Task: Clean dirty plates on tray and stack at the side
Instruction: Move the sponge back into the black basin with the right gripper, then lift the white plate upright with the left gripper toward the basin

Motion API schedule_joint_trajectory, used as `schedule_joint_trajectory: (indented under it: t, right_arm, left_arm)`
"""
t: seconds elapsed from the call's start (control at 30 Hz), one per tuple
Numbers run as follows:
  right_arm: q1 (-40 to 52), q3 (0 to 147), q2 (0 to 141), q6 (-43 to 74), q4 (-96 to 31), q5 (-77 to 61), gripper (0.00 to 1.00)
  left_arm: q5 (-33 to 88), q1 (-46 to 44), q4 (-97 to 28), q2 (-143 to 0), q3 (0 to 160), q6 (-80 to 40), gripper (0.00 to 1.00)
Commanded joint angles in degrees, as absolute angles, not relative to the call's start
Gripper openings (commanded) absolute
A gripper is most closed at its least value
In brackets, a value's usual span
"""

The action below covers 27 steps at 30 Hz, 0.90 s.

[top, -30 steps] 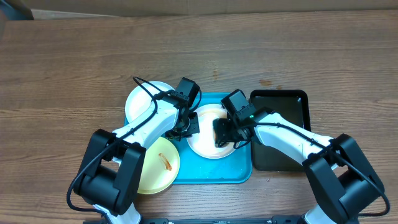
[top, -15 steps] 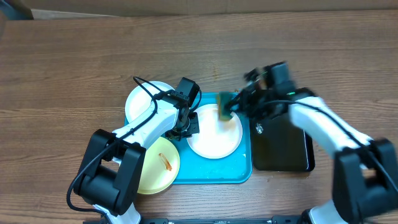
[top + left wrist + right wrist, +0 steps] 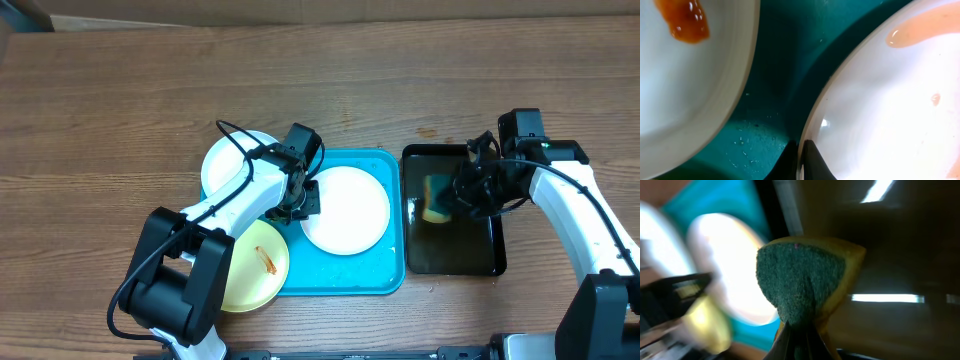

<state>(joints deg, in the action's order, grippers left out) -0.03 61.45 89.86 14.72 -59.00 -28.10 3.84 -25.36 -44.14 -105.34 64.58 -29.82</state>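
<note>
1. The left gripper (image 3: 303, 203) was clenched on the left rim of the white plate (image 3: 345, 208). In the left wrist view its fingers (image 3: 812, 162) pinched that edge.
2. That white plate lay flat in the middle of the turquoise tray (image 3: 345, 275), and a thin orange film (image 3: 920, 25) showed on its surface in the wrist view.
3. The second white plate (image 3: 228, 165) sat by the tray's far-left corner, partly hidden under the left arm. A red-orange sauce blob (image 3: 685, 22) showed on the neighbouring plate in the left wrist view.
4. The pale yellow plate (image 3: 245, 282) rested at the tray's near-left corner, overlapping the rim, with a sauce smear (image 3: 266, 260) on it.
5. The right gripper (image 3: 452, 197) was clamped on a sponge (image 3: 436, 200), green scouring face and yellow body (image 3: 800, 280), above the black tray (image 3: 455, 255).
6. The black tray lay just beside the turquoise one on the wooden table (image 3: 120, 100).
</note>
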Motion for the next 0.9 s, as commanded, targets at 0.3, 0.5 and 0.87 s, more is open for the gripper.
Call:
schedule_joint_trajectory:
  t: [0.3, 0.5, 0.87]
  right_arm:
    - [0.0, 52.5, 89.4, 16.5, -52.8, -7.1, 0.19]
    - [0.0, 49.5, 89.4, 16.5, -51.2, -7.1, 0.72]
    - [0.0, 47.2, 89.4, 16.5, -51.3, -7.9, 0.86]
  left_arm:
    - [-9.7, -26.5, -54.5, -102.8, 76.2, -27.8, 0.04]
    - [-16.6, -28.8, -57.0, -99.5, 78.9, -27.7, 0.04]
    - [-42.4, -39.6, -58.5, -97.0, 80.1, -25.7, 0.04]
